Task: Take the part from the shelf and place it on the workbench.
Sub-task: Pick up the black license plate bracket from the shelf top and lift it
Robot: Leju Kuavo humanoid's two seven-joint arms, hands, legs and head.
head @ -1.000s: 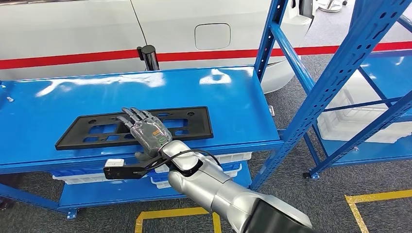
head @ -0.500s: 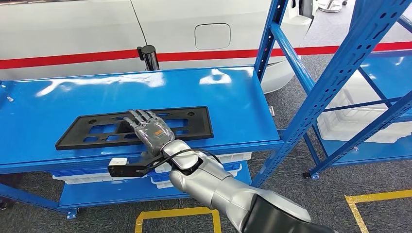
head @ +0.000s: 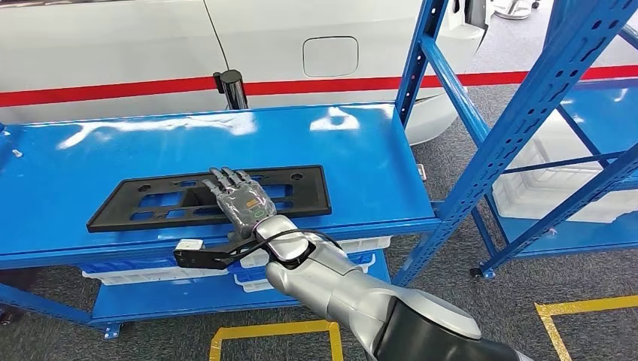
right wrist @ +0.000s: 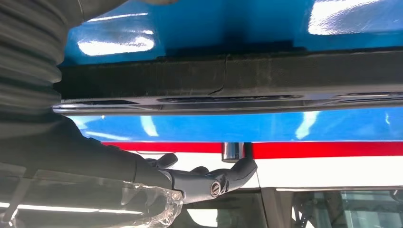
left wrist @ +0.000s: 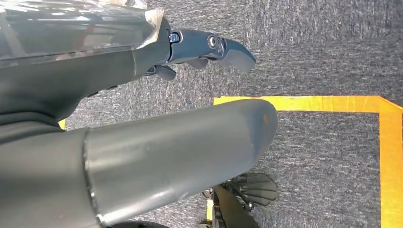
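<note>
While the black part [head: 211, 197] lay flat on the blue workbench [head: 361, 150], near its front edge, the right hand [head: 239, 199] was positioned over the middle of the part with its fingers [head: 226, 179] extended and spread, palm down; no grip on the part was observed. From the right wrist view, the part [right wrist: 228, 78] was seen edge-on against the blue surface. The left hand [left wrist: 209, 47] was suspended above grey floor [left wrist: 323, 47] marked with yellow tape [left wrist: 389, 142]; whether its fingers were apart or together could not be determined.

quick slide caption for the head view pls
Right hand laid over flat black slotted plastic panel on glossy blue metal shelf.
</note>
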